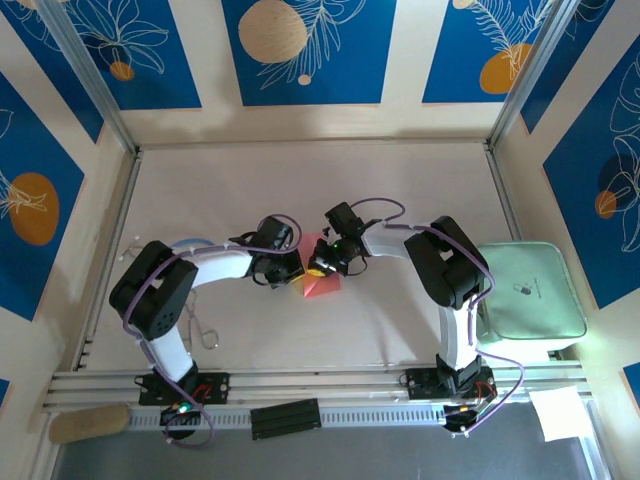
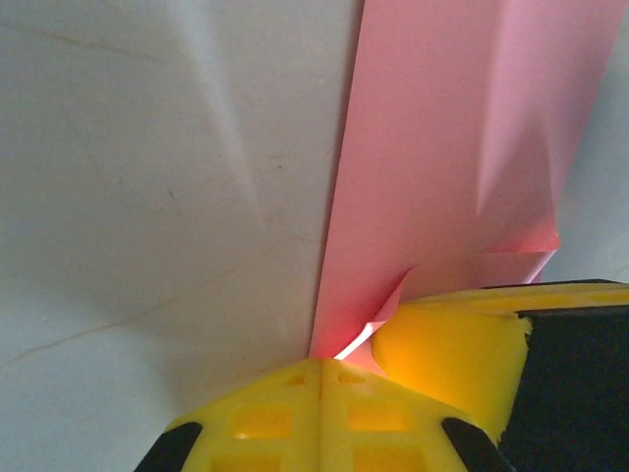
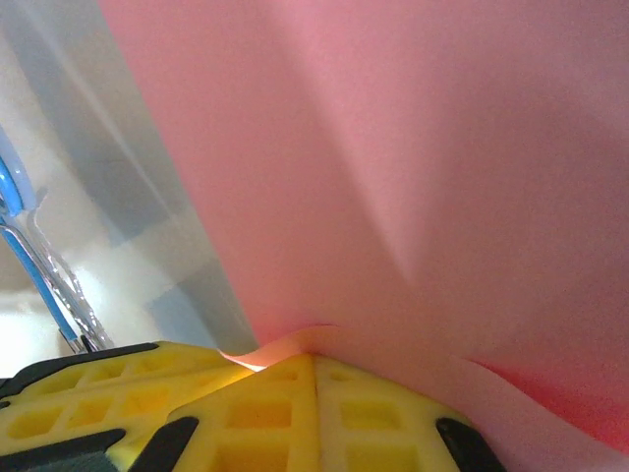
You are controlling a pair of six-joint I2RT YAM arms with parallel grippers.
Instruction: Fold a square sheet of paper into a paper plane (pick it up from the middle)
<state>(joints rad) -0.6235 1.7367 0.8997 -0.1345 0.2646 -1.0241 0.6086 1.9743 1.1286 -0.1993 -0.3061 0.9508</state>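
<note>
Robot lab test cell, boxed-in beige tabletop [image 1: 400,330], aluminium extrusion rail [image 1: 320,385] along the near edge, left arm [image 1: 155,290] and right arm [image 1: 455,265] bolted to it, slotted cable duct [image 1: 380,415], exposed purple cable [image 1: 505,375], metal corner post [image 1: 85,75], blue printed wall panels [image 1: 310,50]

Open worktop [image 1: 300,180] stretches across the far half (wall to wall); nearer, the left arm [image 1: 215,265] and right arm [image 1: 395,240] flank the pink sheet [image 1: 322,283], and a pale green pad [image 1: 530,290] blocks the right edge.
</note>
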